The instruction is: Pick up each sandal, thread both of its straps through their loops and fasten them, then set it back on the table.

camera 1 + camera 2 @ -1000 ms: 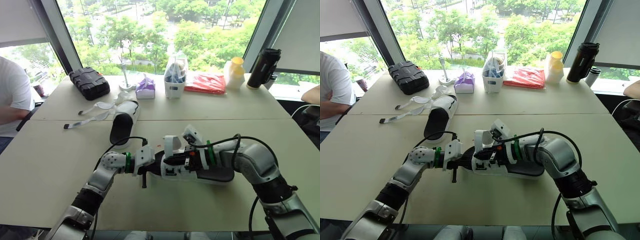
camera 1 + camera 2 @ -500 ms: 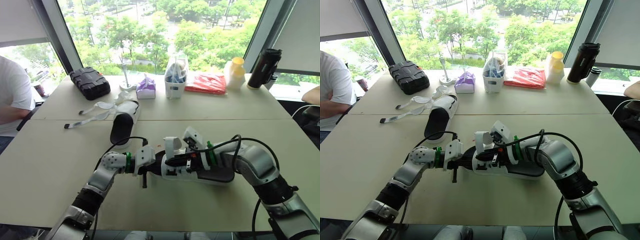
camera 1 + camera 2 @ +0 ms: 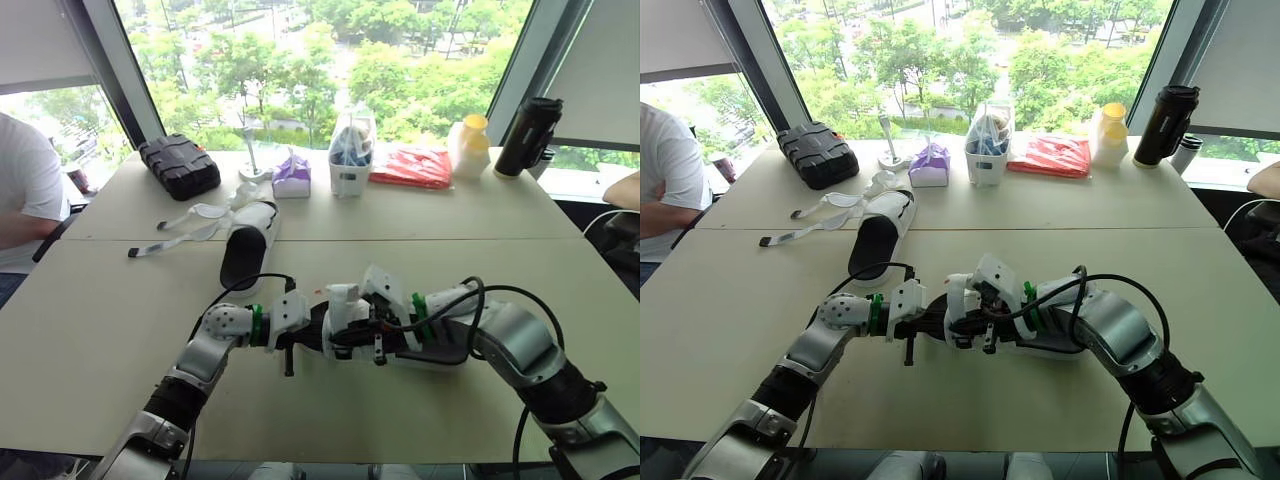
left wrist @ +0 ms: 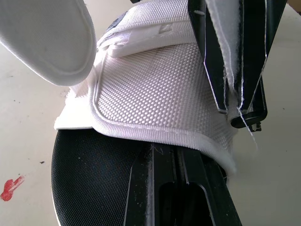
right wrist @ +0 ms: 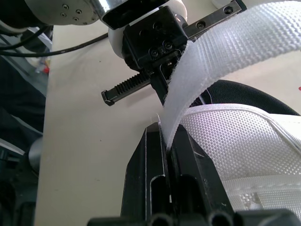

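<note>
From where I stand, a black-soled sandal with white woven straps [image 4: 157, 87] lies on the pale table [image 3: 90, 330], well in front of the white plastic caddy [image 3: 350, 165] at the window side and on the robot's side of it. The left gripper [image 3: 308, 335] meets the sandal's toe end, its two black fingers pressed together on the edge beneath the woven upper. The right gripper [image 5: 165, 141] reaches over the sandal and pinches a white webbing strap [image 5: 221, 52], which rises from between its fingertips. The matching second sandal [image 3: 243, 252] rests nearer the caddy, off to its left, its loose straps [image 3: 185, 222] trailing further left. A black ribbed case [image 3: 180, 165] sits left of the caddy. A red packet [image 3: 412, 165] and a black flask [image 3: 527, 135] sit to its right.
</note>
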Action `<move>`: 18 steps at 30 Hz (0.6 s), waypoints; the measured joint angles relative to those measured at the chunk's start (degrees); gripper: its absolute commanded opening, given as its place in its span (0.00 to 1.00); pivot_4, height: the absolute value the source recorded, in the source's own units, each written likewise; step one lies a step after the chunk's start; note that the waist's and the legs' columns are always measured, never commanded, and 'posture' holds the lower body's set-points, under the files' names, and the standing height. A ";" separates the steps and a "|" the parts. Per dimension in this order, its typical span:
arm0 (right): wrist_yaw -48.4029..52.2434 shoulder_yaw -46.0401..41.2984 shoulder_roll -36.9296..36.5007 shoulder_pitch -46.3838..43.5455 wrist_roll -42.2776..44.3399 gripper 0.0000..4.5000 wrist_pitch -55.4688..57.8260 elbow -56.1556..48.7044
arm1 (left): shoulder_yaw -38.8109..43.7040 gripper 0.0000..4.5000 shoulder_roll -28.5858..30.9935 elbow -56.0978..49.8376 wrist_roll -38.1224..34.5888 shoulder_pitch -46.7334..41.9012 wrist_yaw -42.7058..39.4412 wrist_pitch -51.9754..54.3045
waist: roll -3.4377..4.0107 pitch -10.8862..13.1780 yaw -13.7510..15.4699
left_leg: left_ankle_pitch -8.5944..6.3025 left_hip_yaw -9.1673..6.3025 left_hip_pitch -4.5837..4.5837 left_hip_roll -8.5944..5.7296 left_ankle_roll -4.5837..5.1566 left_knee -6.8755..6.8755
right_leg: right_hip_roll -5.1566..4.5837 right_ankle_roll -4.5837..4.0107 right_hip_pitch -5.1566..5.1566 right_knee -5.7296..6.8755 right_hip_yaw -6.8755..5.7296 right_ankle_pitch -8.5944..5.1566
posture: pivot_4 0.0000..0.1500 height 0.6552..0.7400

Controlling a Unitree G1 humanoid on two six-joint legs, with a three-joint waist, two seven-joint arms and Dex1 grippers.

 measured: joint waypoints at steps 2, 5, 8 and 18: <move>0.43 0.36 -0.14 0.04 -0.82 0.01 -0.75 -0.09 | 0.00 0.00 0.01 0.02 0.00 0.00 0.07 0.00 | -0.04 -0.02 -0.01 | 0.00 0.00 0.01 0.01 0.00 0.00 | 0.00 0.00 0.00 0.00 0.00 0.00 | 1.00 1.00; 1.42 1.01 -0.95 0.06 -1.77 0.13 -1.95 -0.62 | -0.01 0.00 -0.08 0.02 0.00 0.01 0.08 0.00 | -0.04 -0.03 0.04 | 0.00 0.00 0.00 0.00 0.00 0.00 | 0.00 0.00 0.00 0.00 0.00 0.00 | 1.00 1.00; 2.96 1.46 -2.02 0.45 -1.84 0.40 -2.20 -1.95 | -0.06 0.00 -0.14 0.00 0.00 0.00 0.06 0.00 | -0.05 -0.02 0.10 | 0.00 -0.02 -0.02 0.00 0.00 0.00 | 0.00 0.01 0.00 -0.02 -0.01 -0.01 | 1.00 1.00; 2.50 -3.77 -0.63 -2.29 3.32 1.00 4.27 -1.75 | -0.05 0.00 -0.18 0.74 0.00 -0.58 0.19 -0.05 | -0.06 0.04 0.10 | 0.04 0.00 -0.06 0.00 -0.05 0.04 | 0.00 0.00 0.01 0.00 0.01 0.01 | 1.00 1.00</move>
